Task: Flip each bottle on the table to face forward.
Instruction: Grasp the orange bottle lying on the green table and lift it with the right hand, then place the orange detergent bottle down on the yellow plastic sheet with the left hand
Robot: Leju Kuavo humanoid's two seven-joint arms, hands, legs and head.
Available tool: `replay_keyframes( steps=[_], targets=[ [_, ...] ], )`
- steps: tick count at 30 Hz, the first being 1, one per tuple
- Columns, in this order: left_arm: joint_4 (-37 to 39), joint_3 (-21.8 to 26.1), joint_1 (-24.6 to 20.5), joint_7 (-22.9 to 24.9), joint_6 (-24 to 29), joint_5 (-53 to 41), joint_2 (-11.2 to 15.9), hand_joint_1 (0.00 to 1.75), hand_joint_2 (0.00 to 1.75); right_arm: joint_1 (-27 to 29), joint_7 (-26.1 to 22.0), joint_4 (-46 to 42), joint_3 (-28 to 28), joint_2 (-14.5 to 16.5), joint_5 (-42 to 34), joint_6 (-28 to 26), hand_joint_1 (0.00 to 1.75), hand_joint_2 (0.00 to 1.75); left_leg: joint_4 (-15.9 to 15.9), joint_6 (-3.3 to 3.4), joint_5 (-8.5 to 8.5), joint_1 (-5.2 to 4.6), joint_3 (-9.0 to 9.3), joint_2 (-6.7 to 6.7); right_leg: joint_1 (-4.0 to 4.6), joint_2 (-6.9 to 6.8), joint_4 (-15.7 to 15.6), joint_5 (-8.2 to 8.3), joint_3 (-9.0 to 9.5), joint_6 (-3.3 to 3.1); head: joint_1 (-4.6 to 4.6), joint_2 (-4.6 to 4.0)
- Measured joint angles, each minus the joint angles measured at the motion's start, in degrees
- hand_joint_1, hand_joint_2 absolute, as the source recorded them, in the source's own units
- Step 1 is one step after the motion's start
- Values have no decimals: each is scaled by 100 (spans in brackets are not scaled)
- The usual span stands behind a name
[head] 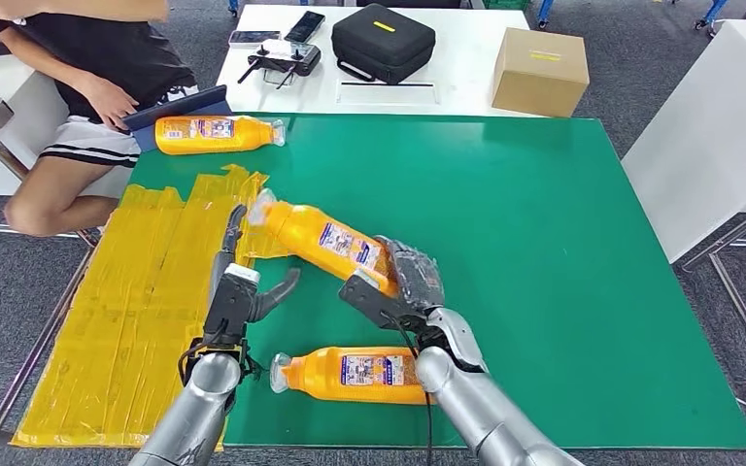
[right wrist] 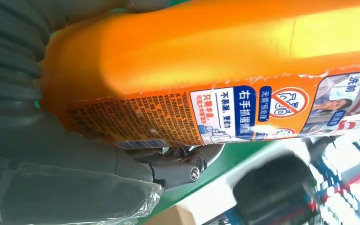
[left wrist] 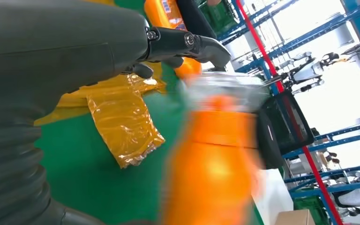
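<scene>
Person: sits at the far-left corner, a hand (head: 107,100) resting on a dark tablet (head: 177,105) at the table's edge.
Yellow tape patch: crinkled yellow film (head: 146,291) covers the left strip of the green table (head: 563,243).
Far bottle: an orange bottle (head: 216,134) lies on its side near the far-left corner, just beside the tablet, its clear cap pointing right.
Left hand: the left hand (head: 243,291) hovers over the edge of the yellow film with fingers spread apart and nothing in them; the fingertips reach toward the cap end of the middle bottle, and contact cannot be told.
Middle bottle: an orange bottle (head: 325,241) is tilted, its clear cap toward the far left and its base toward the robot's right; the printed label faces up.
Right hand: the right hand (head: 398,286) grips the middle bottle at its base end, thumb and fingers wrapped around the body, as the right wrist view confirms (right wrist: 168,168).
Near bottle: a third orange bottle (head: 355,375) lies on its side at the near edge, cap pointing left, partly behind the right forearm.
White table: beyond the green one it carries a black case (head: 384,41), a cardboard box (head: 540,70), a controller (head: 287,60) and phones.
</scene>
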Motion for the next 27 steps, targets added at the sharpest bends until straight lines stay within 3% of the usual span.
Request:
replay_keyframes(
  steps=[7,17,19,24,27],
  targets=[
    [-302,-20,36,97,2,-110,29,0,175,245,-297,-545,-333,2,-551,-60,175,175,0,0,1,0,0,0,0,0,0,0,0,0,1,0],
    [-591,-114,11,272,-60,75,28,0,175,320,-484,-616,-425,44,-1112,-79,175,175,0,0,0,0,0,1,0,0,0,0,-1,0,0,0],
    [-603,-116,-14,394,-349,439,26,0,175,314,-588,-602,-428,72,-1282,-83,175,175,0,0,0,0,0,2,0,0,0,0,-1,0,0,0],
    [-576,-137,-190,986,-2062,2297,20,0,175,139,-1087,-290,-388,286,-1823,76,175,175,0,0,1,0,-1,9,0,3,1,1,-1,-1,0,0],
    [-492,-151,-322,1210,-2701,3155,17,0,175,-45,-1488,11,-290,449,-2065,109,175,175,0,0,2,1,1,10,1,3,2,1,-1,-1,1,0]
  ],
)
